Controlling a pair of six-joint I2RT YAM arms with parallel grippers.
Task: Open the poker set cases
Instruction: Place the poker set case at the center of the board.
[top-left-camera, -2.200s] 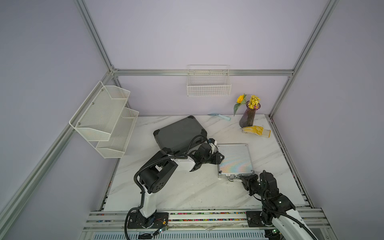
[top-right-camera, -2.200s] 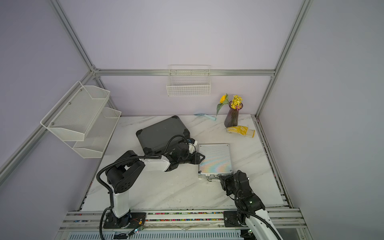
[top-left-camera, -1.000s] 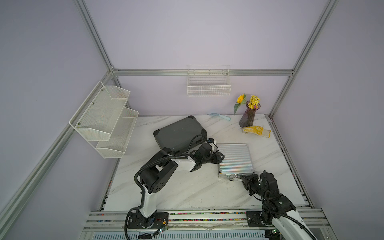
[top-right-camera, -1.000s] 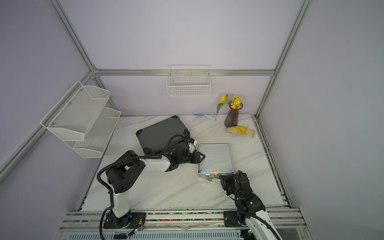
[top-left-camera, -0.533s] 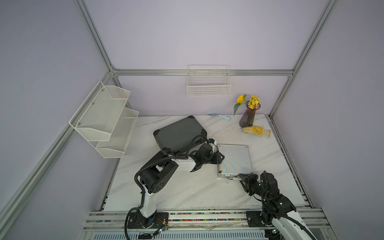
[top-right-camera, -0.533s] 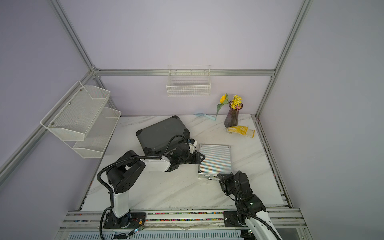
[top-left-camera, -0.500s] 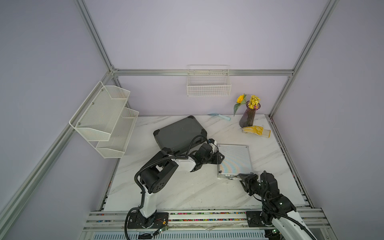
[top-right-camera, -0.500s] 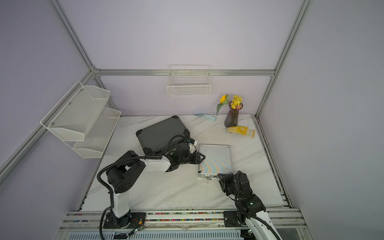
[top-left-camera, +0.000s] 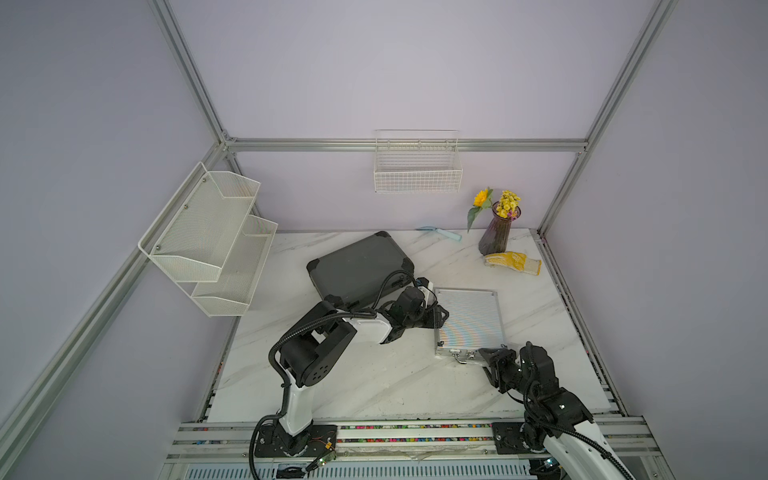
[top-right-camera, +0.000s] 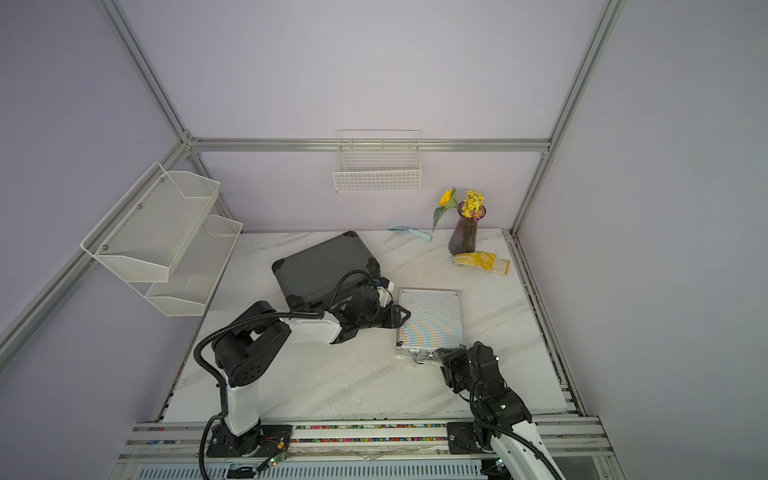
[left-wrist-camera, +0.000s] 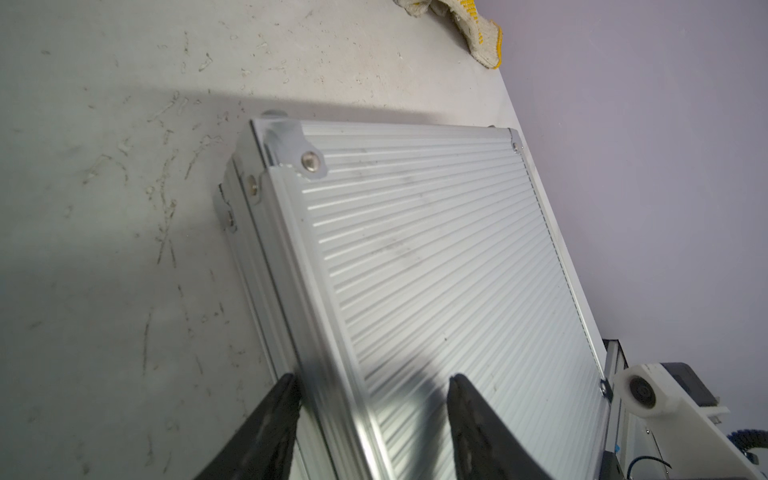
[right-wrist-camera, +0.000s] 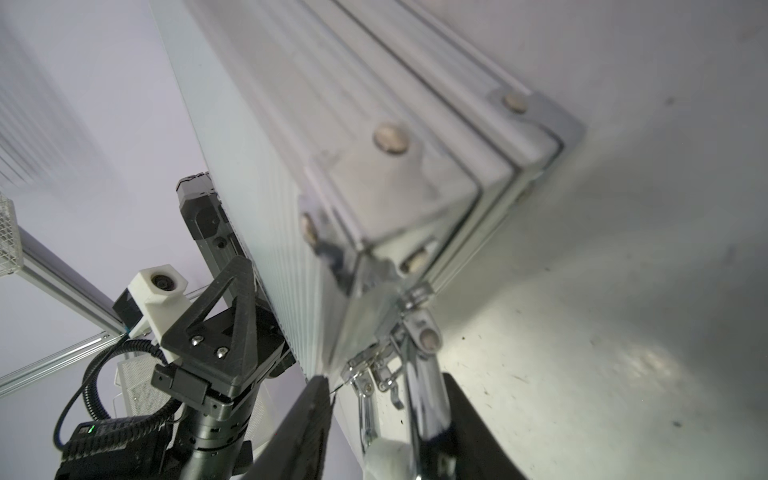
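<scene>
Right wrist | right pincer newly spread by silver case | left pincer spread

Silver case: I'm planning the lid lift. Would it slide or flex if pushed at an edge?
Probably stiff: the silver case has ribbed metal panels and riveted corner caps. It may well slide, since it lies flat on the smooth marble table. Its hinged chrome handle would likely swing rather than hold still.

Dark grey case lies shut beside the ribbed silver case.
</scene>
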